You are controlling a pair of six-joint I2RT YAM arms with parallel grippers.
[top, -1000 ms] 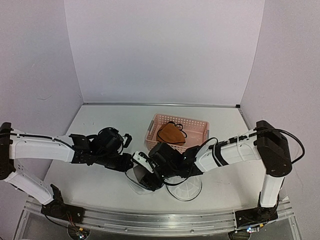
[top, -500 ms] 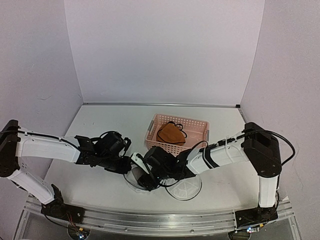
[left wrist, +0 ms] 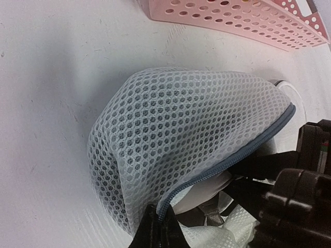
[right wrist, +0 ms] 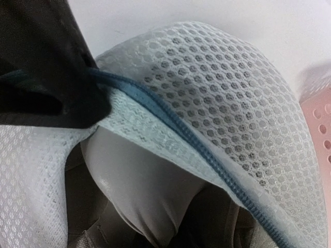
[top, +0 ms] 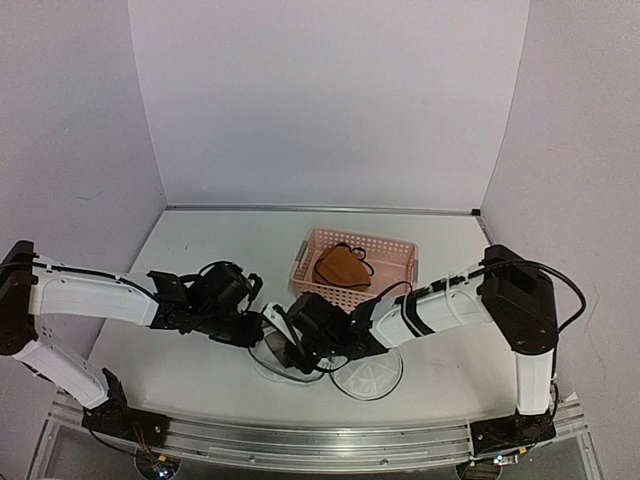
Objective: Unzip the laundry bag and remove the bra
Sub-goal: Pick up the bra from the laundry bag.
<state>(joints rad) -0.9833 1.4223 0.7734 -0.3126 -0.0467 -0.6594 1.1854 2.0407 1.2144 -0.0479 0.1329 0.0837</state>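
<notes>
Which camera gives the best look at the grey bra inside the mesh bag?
The right wrist view: the bra fills the unzipped opening of the laundry bag. The left wrist view shows only a sliver; in the top view it cannot be made out.

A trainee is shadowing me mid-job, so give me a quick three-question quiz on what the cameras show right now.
1. True or false: the laundry bag has its zip fully closed.
2. The brown garment lies: A) in the pink basket, B) on the bare table, C) draped over the right arm.
3. Which arm's jaws pinch the bag's zip edge?
Key: 1 false, it gapes and the grey cup of the bra shows inside; 2 A; 3 left jaws.
</notes>
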